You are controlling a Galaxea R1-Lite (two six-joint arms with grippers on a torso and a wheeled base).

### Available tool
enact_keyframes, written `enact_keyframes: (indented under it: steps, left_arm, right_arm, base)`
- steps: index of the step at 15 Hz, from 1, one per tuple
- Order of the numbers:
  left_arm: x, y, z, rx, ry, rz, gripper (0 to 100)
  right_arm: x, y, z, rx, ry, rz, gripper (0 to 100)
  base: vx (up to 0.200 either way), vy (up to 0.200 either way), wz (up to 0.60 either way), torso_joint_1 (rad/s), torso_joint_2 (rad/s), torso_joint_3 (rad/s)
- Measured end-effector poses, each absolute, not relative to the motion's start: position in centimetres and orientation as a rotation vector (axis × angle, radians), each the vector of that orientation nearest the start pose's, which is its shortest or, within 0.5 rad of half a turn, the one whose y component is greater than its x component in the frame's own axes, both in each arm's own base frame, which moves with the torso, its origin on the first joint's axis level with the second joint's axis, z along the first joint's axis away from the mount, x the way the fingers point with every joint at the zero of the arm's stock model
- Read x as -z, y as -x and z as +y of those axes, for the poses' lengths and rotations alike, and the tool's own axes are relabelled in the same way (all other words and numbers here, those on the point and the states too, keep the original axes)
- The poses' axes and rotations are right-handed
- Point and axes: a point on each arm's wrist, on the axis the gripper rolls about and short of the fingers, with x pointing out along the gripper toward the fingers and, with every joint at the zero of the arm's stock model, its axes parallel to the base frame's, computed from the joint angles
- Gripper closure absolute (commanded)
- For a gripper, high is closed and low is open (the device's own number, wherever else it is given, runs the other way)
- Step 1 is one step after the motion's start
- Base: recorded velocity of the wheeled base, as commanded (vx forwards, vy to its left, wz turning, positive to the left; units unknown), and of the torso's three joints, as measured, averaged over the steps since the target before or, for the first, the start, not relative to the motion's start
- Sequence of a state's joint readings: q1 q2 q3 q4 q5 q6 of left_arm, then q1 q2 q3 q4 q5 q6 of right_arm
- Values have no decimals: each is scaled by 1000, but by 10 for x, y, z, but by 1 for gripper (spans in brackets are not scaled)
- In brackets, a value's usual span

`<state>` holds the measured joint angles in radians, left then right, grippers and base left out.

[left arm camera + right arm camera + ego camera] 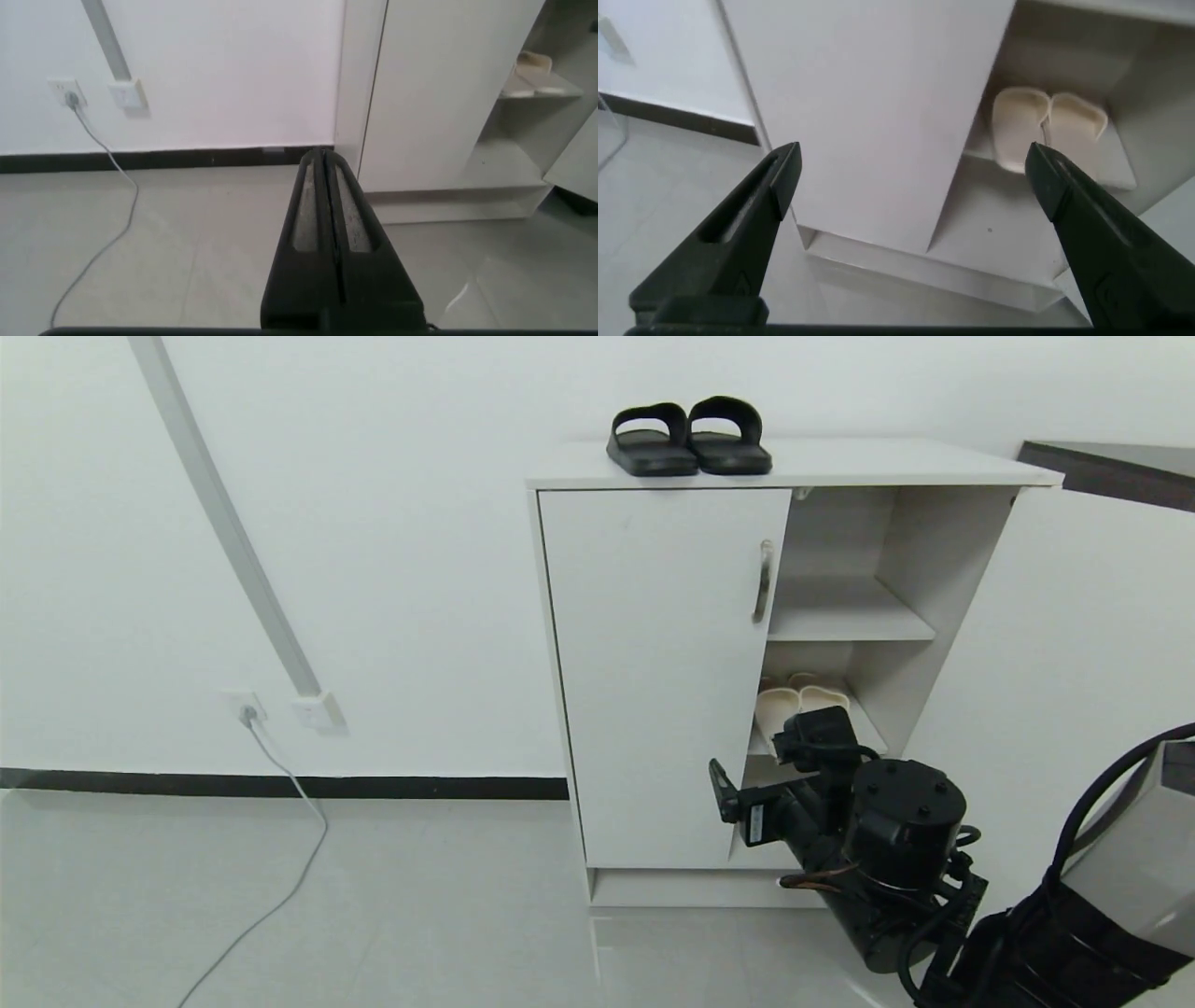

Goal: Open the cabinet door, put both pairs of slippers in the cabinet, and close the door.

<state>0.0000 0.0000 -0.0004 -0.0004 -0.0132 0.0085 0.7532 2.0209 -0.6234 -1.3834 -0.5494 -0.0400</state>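
The white cabinet (887,462) stands against the far wall. Its left door (653,681) is shut, and its right door (1074,663) is swung out to the right, baring the shelves. Near the foot of the cabinet, the right gripper (913,159) hangs before the inner edge of the shut door with its jaws spread wide and nothing between them. The left gripper (324,163) is to the left, over the floor tiles, with its fingers pressed flat together. A black pair of slippers (689,439) sits side by side on the cabinet top, above the left door. A pale pair of slippers (1050,126) lies on the middle shelf. A metal handle (764,581) runs upright on the left door's right edge. A wall socket (245,709) with a grey cable (280,859) is far left.
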Motion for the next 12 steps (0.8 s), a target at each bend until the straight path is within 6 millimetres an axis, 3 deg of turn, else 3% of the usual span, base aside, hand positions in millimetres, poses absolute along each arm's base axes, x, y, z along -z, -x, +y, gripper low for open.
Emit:
enact_keyframes:
  steps: [12]
  left_arm:
    - [-75,23,0,13,-9,0,100]
  right_arm:
    - [-106,-251,218,-202,59,22,0]
  base:
    - [0,0,0,143,-472,-332]
